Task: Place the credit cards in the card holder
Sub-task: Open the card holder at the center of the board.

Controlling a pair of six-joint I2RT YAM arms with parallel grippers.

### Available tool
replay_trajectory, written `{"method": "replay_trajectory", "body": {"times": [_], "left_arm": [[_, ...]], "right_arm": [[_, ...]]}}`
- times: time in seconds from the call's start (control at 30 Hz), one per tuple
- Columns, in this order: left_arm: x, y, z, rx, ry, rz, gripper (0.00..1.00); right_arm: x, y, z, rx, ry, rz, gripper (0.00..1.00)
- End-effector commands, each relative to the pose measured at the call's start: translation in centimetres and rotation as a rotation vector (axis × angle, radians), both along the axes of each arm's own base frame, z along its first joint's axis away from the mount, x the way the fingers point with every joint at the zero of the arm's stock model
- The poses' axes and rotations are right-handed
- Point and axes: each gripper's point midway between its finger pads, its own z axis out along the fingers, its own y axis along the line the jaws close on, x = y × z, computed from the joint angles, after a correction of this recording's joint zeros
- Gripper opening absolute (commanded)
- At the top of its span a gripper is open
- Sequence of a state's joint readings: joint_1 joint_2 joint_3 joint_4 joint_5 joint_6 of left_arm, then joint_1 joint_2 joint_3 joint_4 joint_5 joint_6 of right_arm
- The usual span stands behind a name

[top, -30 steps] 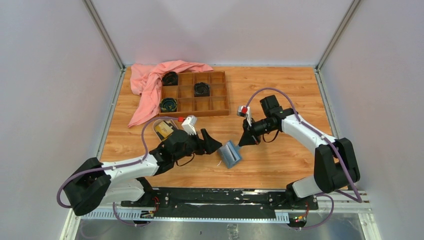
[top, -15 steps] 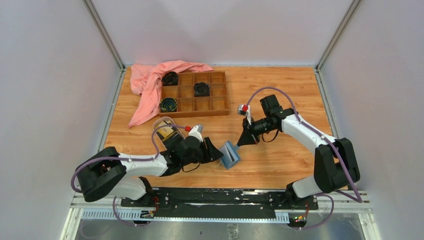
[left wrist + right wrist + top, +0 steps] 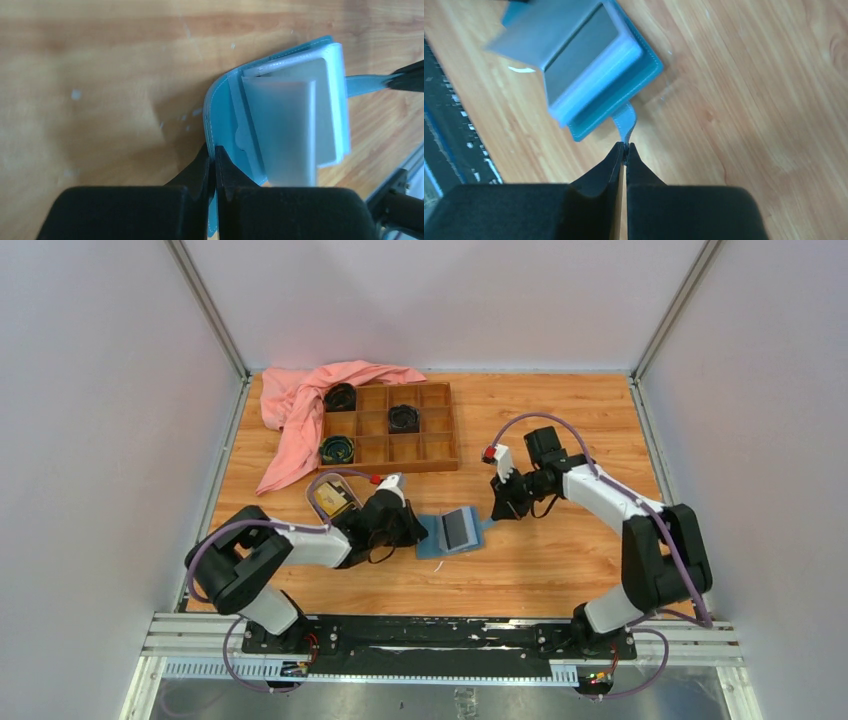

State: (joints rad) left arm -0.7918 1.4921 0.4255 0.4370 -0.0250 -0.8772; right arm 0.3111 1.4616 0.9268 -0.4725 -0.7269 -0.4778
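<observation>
Wood-grain tabletop (image 3: pixel 560 420) between pale walls carries everything. Well behind the left gripper, a pink cloth (image 3: pixel 300 405) drapes over the rear-left corner of a brown wooden compartment tray (image 3: pixel 452 430). Three of the tray's cells each hold a round black object (image 3: pixel 403 418).

Just behind and left of the left gripper (image 3: pixel 215 161) sits an oval dish (image 3: pixel 315 485) with a yellow-gold credit card (image 3: pixel 328 502) lying inside. Whether more cards lie under it cannot be made out.

The left gripper's jaws are pressed together on the left edge of the blue card holder (image 3: pixel 280 125). The holder lies opened flat on the wood between the two grippers, its lighter blue lining up. Its pale slot flaps (image 3: pixel 295 105) stand steeply up off the lining. From above, a dark grey panel (image 3: pixel 458 528) faces up among them, and I cannot tell whether it is a card.

On the holder's far side, the right gripper (image 3: pixel 625 147) is clamped on the little snap tab (image 3: pixel 625 120), which stretches straight out from the holder's right edge.
</observation>
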Motion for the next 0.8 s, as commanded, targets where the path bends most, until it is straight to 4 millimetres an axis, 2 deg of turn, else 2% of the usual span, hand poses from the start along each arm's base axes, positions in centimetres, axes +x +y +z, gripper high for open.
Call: {"method": "replay_trajectory", "body": {"times": [0.0, 0.07, 0.13, 0.23, 0.33, 0.43, 0.63, 0.7, 0.77], "left_arm": [[1.5, 1.1, -2.7, 0.224, -0.011, -0.103, 0.00], [1.9, 1.2, -3.4, 0.267, 0.003, -0.116, 0.00], [2.0, 1.0, -3.5, 0.270, 0.002, -0.126, 0.00], [2.1, 0.8, -3.0, 0.262, -0.013, -0.140, 0.00], [2.1, 0.6, -2.1, 0.254, -0.040, -0.157, 0.01], [2.1, 0.5, -1.5, 0.247, -0.062, -0.173, 0.01], [1.3, -0.4, -1.1, 0.213, -0.056, -0.243, 0.00], [1.2, -0.5, -1.0, 0.207, -0.057, -0.255, 0.00], [1.0, -0.6, -1.0, 0.202, -0.054, -0.259, 0.00]], "right_arm": [[1.4, -2.9, -4.0, -0.179, 0.093, -0.117, 0.01], [1.2, -3.3, -4.9, -0.218, 0.144, -0.122, 0.07], [1.2, -3.2, -4.9, -0.219, 0.176, -0.119, 0.14], [1.3, -2.6, -3.3, -0.172, 0.162, -0.101, 0.27], [1.9, -2.5, -0.4, -0.116, 0.073, -0.094, 0.40], [2.1, -2.6, 3.2, -0.057, -0.059, -0.051, 0.45], [-0.9, 0.7, 11.3, 0.219, -0.302, 0.175, 0.47], [-2.0, 1.6, 12.7, 0.306, -0.347, 0.254, 0.57], [-3.4, 2.6, 12.8, 0.409, -0.293, 0.301, 0.68]]}}
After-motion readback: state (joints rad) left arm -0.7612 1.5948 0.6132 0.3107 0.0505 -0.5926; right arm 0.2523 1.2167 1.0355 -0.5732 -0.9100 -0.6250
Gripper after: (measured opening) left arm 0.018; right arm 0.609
